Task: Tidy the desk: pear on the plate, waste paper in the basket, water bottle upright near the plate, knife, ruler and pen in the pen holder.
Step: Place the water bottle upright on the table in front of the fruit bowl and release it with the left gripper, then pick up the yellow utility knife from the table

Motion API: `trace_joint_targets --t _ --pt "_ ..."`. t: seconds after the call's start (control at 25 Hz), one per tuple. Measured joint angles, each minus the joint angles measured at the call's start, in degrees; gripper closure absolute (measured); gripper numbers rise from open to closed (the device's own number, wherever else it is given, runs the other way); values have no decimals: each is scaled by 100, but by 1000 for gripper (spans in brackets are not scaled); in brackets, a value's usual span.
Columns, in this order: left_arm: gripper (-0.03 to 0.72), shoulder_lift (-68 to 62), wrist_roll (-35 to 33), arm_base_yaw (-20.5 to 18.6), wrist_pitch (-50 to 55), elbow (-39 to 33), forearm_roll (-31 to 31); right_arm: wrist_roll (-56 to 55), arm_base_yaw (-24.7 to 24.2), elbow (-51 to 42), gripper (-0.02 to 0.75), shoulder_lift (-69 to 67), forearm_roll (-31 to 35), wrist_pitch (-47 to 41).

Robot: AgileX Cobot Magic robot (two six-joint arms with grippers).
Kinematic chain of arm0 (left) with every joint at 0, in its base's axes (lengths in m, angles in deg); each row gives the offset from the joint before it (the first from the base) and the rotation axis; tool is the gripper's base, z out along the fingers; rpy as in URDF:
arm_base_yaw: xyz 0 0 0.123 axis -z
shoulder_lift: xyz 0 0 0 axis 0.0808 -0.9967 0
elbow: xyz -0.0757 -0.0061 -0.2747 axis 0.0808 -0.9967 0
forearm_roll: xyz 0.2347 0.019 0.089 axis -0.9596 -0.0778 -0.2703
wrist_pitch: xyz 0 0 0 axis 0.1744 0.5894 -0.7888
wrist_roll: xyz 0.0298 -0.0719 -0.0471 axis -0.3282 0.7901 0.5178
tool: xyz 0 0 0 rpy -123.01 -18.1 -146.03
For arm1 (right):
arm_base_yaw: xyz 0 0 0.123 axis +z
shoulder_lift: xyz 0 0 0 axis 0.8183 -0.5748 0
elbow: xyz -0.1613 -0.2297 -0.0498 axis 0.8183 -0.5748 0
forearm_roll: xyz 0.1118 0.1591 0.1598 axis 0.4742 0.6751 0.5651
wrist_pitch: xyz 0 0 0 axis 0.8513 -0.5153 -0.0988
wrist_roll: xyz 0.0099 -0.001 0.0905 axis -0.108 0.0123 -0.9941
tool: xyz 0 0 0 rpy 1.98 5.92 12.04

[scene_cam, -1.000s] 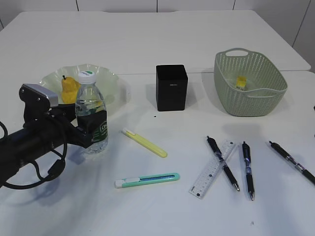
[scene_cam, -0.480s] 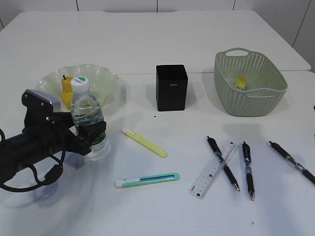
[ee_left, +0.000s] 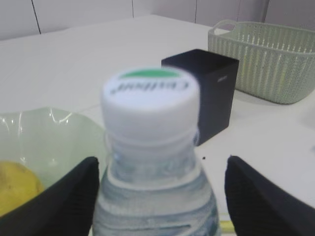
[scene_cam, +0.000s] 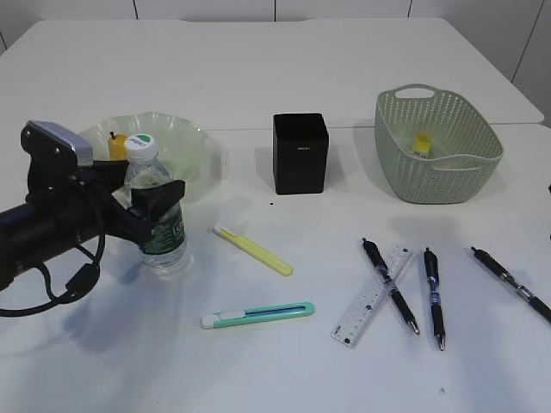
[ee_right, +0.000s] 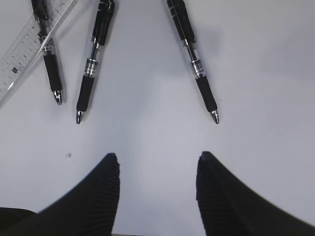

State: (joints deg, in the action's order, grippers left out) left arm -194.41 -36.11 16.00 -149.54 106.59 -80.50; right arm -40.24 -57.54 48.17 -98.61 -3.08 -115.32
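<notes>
Both left fingers (ee_left: pixel 64 201) sit apart beside our upright water bottle (scene_cam: pixel 161 222) near the counter's left edge; we move straight up, right fingers (ee_right: pixel 101 189) apart

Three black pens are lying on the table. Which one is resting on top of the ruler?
The leftmost black pen. It lies diagonally across the clear ruler, while the middle pen and the rightmost pen lie on bare table.
</notes>
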Motion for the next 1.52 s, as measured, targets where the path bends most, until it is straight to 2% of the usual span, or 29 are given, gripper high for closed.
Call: trace_joint_targets --t 0.36,0.6,0.72,0.92,1.08,1.36,1.52 --pt "127 1010 0 0 12 -11 -65 0 0 0 360 0 0 0" --pt "127 1565 0 -60 175 -20 553 0 0 0 360 0 0 51" --pt "127 1794 111 -255 642 -44 741 0 0 0 360 0 0 88" --pt "127 2050 779 -795 1241 -52 1372 0 0 0 360 0 0 110" --pt "127 2297 930 -1150 2035 -52 1643 0 0 0 360 0 0 124" --pt "129 2865 955 -1199 3759 -52 1665 0 0 0 360 0 0 137" --pt "161 3200 968 -1199 4867 -52 1665 0 0 0 360 0 0 141"
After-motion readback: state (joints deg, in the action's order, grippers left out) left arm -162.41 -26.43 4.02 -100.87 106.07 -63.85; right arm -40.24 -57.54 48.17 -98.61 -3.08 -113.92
